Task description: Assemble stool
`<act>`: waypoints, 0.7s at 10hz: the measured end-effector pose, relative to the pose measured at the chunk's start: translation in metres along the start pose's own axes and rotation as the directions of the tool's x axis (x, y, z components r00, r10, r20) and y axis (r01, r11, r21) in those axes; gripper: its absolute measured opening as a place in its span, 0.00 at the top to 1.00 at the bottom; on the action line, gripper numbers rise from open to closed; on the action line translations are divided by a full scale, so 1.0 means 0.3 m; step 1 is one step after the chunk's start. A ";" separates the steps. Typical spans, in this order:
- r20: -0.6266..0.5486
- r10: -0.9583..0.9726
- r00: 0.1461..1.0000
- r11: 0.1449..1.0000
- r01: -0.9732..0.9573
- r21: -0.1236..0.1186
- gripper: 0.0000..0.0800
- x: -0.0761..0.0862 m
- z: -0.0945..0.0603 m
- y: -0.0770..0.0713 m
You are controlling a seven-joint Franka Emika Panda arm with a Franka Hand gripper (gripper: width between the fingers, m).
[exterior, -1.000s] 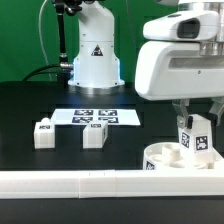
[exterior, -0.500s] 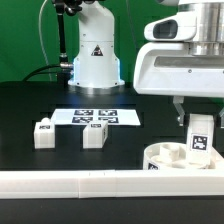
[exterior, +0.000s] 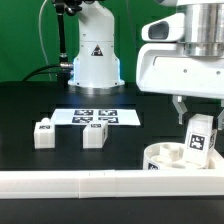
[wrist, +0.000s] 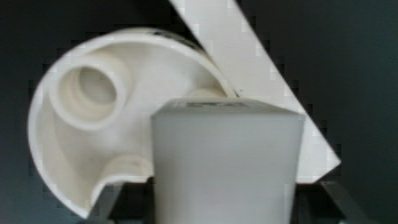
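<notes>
My gripper [exterior: 198, 112] is shut on a white blocky stool leg [exterior: 200, 137] with a black-and-white tag, holding it tilted with its lower end in the round seat [exterior: 166, 158] at the exterior view's right. In the wrist view the leg [wrist: 228, 160] fills the space between my dark fingers [wrist: 121, 205], with the seat [wrist: 107, 110] and its round socket behind it. Two more legs lie on the black table: one [exterior: 43, 133] at the exterior view's left, one [exterior: 93, 133] beside it.
The marker board [exterior: 95, 117] lies behind the two loose legs. A long white rail [exterior: 70, 182] runs along the table's front edge, against the seat. The robot base [exterior: 95, 55] stands at the back.
My gripper has stayed in place with the leg, which now tilts more over the seat's right part.
</notes>
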State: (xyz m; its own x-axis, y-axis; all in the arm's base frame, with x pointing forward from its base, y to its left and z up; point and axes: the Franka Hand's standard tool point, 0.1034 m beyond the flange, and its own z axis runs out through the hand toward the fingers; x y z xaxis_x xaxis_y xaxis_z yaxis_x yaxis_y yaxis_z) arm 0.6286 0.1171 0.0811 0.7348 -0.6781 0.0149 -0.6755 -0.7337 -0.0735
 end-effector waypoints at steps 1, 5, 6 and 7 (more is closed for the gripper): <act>0.013 0.075 0.997 0.997 -0.075 0.021 0.57 0.002 0.002 0.000; 0.057 0.487 0.872 0.871 -0.489 0.038 0.57 -0.019 0.007 -0.009; 0.061 0.525 0.849 0.849 -0.527 0.037 0.57 -0.019 0.006 -0.010; 0.068 0.552 0.831 0.831 -0.555 0.037 0.57 -0.020 0.006 -0.012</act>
State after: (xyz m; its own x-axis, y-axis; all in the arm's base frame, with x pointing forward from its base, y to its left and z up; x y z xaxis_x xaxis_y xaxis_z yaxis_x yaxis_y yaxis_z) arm 0.6266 0.1239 0.0794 0.2419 -0.9655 -0.0965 -0.9670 -0.2317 -0.1057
